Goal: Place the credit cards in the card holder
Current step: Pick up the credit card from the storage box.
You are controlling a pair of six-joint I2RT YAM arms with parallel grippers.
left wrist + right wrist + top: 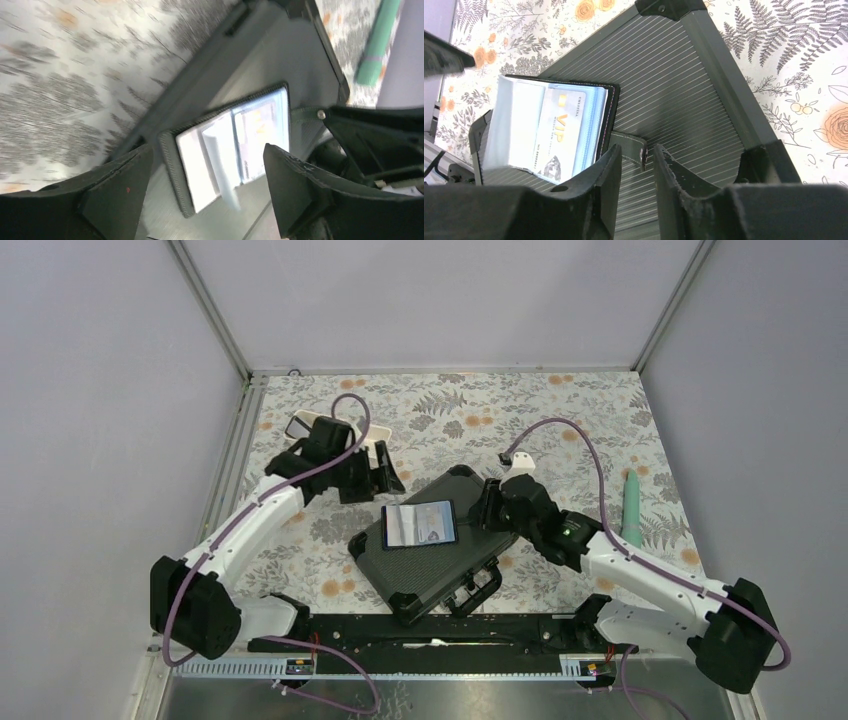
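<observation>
The card holder lies open on a black hard case, its clear pockets facing up. A pale credit card marked VIP sits in a pocket of the holder. My right gripper is just right of the holder, its jaws slightly open, and the holder's snap tab lies between their tips without being clamped. My left gripper hovers wide open and empty over the holder, which looks blurred in that view. From above, the left gripper is up-left of the holder and the right gripper is beside its right edge.
The ribbed black hard case with a handle lies askew mid-table on the floral cloth. A green stick-shaped thing lies at the right. A dark card-like thing and a pale tray edge show behind the left arm.
</observation>
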